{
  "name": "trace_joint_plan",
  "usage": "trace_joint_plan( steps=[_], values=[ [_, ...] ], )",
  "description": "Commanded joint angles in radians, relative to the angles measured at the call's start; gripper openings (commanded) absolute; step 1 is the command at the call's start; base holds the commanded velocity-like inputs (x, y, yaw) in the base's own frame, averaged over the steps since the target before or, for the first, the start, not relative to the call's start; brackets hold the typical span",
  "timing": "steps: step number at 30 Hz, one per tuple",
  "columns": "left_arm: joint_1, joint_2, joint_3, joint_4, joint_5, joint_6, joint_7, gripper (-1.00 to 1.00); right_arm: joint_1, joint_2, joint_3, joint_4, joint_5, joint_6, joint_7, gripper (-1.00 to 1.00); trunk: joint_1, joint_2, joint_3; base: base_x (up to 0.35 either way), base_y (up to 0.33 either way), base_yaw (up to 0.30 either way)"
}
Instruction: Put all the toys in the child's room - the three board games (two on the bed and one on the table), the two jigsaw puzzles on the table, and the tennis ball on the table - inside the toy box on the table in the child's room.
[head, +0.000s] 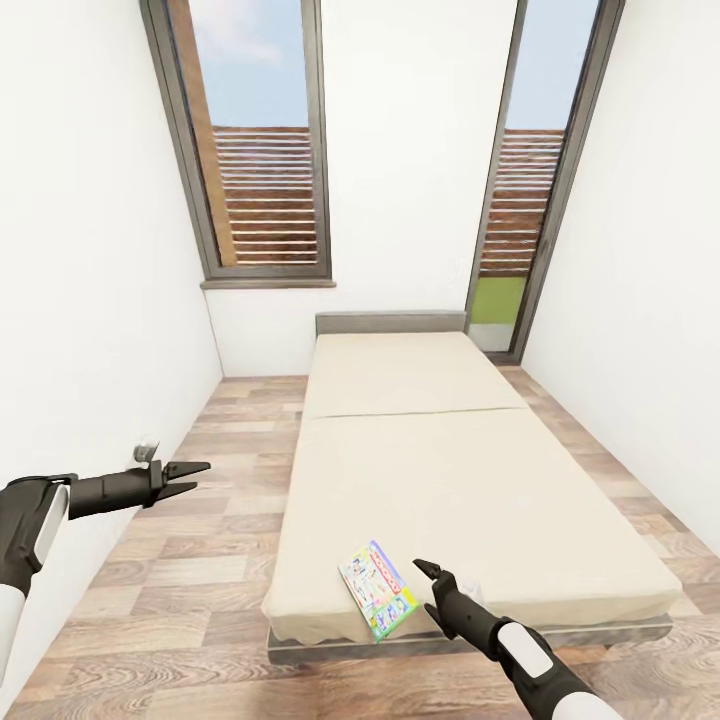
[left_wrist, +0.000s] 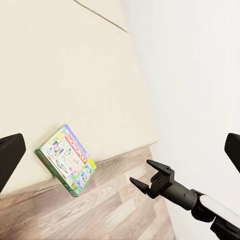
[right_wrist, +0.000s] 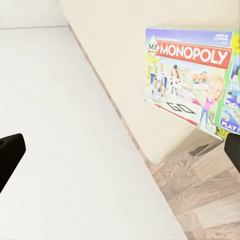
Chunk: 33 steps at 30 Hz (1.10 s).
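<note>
White walls and two tall dark-framed windows (head: 265, 140) close in a narrow room with wood plank floor (head: 190, 560). One Monopoly board game (head: 377, 588) lies flat near the foot edge of the cream bed (head: 450, 470). Just beside it hangs the right gripper (head: 431, 585), jaws parted and empty. Over the floor, the left gripper (head: 190, 477) is wide open, empty.

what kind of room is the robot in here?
Likely a small bedroom: a low bed with cream mattress halves, wood plank floor, tall windows, and a Monopoly board game at the bed's near edge.
</note>
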Motion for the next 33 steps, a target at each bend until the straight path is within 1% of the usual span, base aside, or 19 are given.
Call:
trace_joint_plan(
  steps=[1,3,8,11,16,20,23,27,33],
  values=[
    [-0.001,0.001,0.0,0.0,0.004,0.011,-0.002,1.0,-0.001,0.001,-0.009,0.0,-0.003,0.01,0.001,1.0,0.004,-0.008,-0.004,0.0,0.0,0.0],
    [-0.001,0.005,0.001,-0.001,0.004,0.015,-0.011,1.0,-0.001,0.001,-0.008,-0.001,-0.003,0.011,0.001,1.0,0.012,-0.022,-0.011,0.0,0.0,0.0],
    [-0.001,0.008,0.0,-0.001,-0.001,0.019,-0.079,1.0,-0.001,0.001,-0.009,0.0,-0.004,0.004,0.001,1.0,0.031,-0.057,-0.026,0.0,0.0,0.0],
    [-0.001,0.01,-0.001,-0.001,-0.003,0.019,-0.1,1.0,-0.001,0.001,-0.01,0.0,-0.004,0.004,-0.001,1.0,0.042,-0.078,-0.036,0.0,0.0,0.0],
    [-0.001,0.01,-0.001,-0.002,-0.004,0.019,-0.106,1.0,-0.001,-0.001,-0.012,0.001,-0.004,0.008,-0.004,1.0,0.061,-0.113,-0.051,0.0,0.0,0.0],
    [-0.001,0.009,-0.001,-0.002,-0.004,0.019,-0.107,1.0,-0.001,-0.008,-0.014,0.016,-0.005,0.014,-0.002,1.0,0.077,-0.141,-0.064,0.0,0.0,0.0],
    [-0.001,0.009,-0.001,-0.002,-0.005,0.019,-0.107,1.0,-0.001,-0.014,-0.023,0.079,-0.006,0.024,0.001,1.0,0.088,-0.162,-0.073,0.0,0.0,0.0],
    [-0.001,0.009,-0.002,-0.002,-0.005,0.019,-0.107,1.0,-0.001,-0.017,-0.031,0.138,-0.006,0.025,0.002,1.0,0.104,-0.19,-0.086,0.0,0.0,0.0],
    [-0.001,0.009,-0.002,-0.002,-0.006,0.019,-0.107,1.0,-0.001,-0.018,-0.034,0.157,-0.005,0.024,0.003,1.0,0.127,-0.232,-0.105,0.0,0.0,0.0]
  ],
)
